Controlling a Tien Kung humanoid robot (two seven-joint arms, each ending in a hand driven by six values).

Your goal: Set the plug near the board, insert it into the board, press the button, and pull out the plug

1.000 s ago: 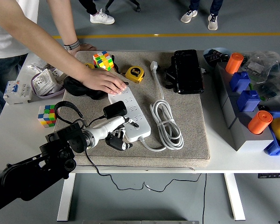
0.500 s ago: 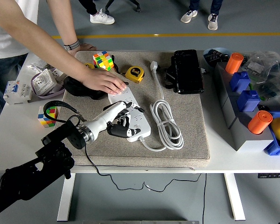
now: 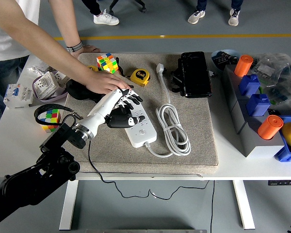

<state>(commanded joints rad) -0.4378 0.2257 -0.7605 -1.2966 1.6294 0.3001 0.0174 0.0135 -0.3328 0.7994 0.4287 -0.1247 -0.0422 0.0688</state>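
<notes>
Far left, near the table's (image 3: 223, 167) edge: a Rubik's cube (image 3: 50, 118) on the white top, with a black strap looped beside it.

The robot's left hand (image 3: 120, 106) reaches in from the lower left over the grey mat (image 3: 194, 141). Its fingers are curled around the black plug (image 3: 118, 121), clamped on it, and the plug sits under the palm, touching the top face of the white power strip (image 3: 136, 122). Whether the prongs are seated in a socket I cannot tell. The fingertips lie over the strip's far half.

A person's hand (image 3: 103, 82) presses flat on the strip's far end, just beside the robot's fingers, touching or nearly so.

Right of the strip: its coiled white cable (image 3: 172, 127), apart from the hand. Beyond it, a yellow tape measure (image 3: 140, 76) and a second cube (image 3: 106, 63).

Change from half a second ago: the left hand has travelled up along the strip toward the person's hand. The strip and the person's hand have stayed put.
</notes>
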